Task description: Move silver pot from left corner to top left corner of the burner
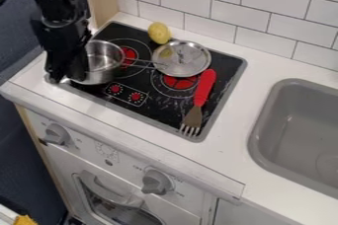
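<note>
Lid and yellow object block rightward passage; front counter lies open.

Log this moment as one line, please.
black gripper at left side of silver metal pot | pot near black stovetop's left corner | round silver lid alongside

Pot on stove's left, lid right of it, potato behind, fork before; sink right.

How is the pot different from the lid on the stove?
The pot is deep and open like a bowl, but the lid is shallow. The pot has a long handle sticking out sideways, while the lid has a little knob on top. The pot is at the stove's left side; the lid is farther right. Both are round, silver and shiny.
</note>
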Robot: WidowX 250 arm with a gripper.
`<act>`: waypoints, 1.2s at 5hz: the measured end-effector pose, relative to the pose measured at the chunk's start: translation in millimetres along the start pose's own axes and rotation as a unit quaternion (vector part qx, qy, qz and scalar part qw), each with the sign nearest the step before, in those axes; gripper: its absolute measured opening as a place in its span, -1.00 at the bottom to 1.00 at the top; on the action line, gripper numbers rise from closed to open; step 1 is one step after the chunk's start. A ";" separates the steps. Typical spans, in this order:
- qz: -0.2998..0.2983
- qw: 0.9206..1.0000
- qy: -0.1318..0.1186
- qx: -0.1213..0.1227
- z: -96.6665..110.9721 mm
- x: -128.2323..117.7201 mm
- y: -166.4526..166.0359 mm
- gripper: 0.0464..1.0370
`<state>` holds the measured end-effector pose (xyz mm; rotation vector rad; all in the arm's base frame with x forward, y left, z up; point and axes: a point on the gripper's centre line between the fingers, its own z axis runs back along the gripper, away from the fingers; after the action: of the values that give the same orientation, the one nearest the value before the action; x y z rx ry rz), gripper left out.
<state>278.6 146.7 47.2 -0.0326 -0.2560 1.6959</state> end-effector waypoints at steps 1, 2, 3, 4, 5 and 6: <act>-0.013 0.999 0.005 -0.033 21.2 18.2 2.9 -0.96; -0.080 0.996 0.020 -0.027 34.8 27.4 1.7 -0.96; -0.194 0.980 0.029 0.000 38.3 41.1 -12.0 -0.96; -0.261 0.964 0.026 0.053 28.0 56.2 -19.0 -0.96; -0.321 0.946 0.017 0.052 22.2 60.9 -27.1 -0.96; -0.369 0.929 0.023 0.017 10.3 57.7 -38.5 -0.96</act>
<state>306.0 206.3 71.7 0.0472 -0.1714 0.9467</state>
